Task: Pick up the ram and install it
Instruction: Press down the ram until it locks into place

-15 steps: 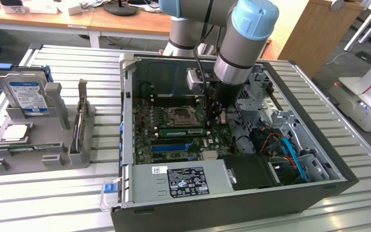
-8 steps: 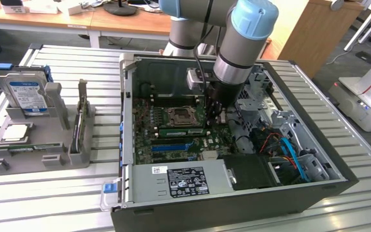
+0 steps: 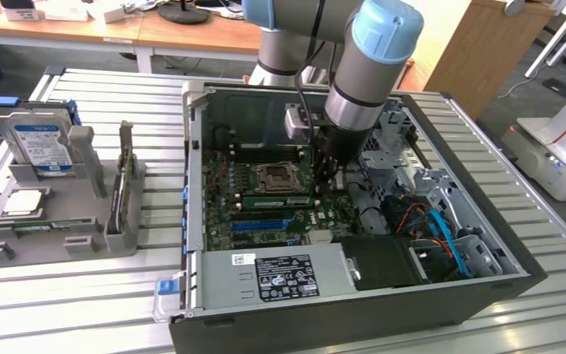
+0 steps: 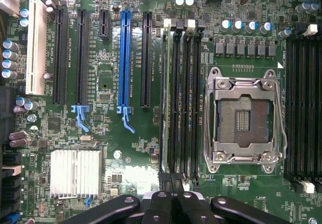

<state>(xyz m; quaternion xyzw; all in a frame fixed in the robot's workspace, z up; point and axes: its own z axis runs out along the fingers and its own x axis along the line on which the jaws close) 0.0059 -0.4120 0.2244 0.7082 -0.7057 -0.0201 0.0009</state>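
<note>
My fingers (image 4: pixel 172 196), closed, hover low over the motherboard (image 4: pixel 126 148) inside the open computer case (image 3: pixel 362 310). The ram (image 4: pixel 164 98) stands on edge in the slot nearest the blue expansion slot (image 4: pixel 125 58), beside the empty processor socket (image 4: pixel 244 118); whether my fingers grip or only touch it, I cannot tell.

A surface (image 3: pixel 86 302) of ribbed, pale metal slats carries everything. On it, toward the exterior view's left, sits a grey parts holder (image 3: pixel 57 240). Just beside that, toward the exterior view's right, an open computer case (image 3: pixel 362 313) lies on its side, its motherboard facing up. The holder and the case look slightly apart, though the gap is hard to judge.
</note>
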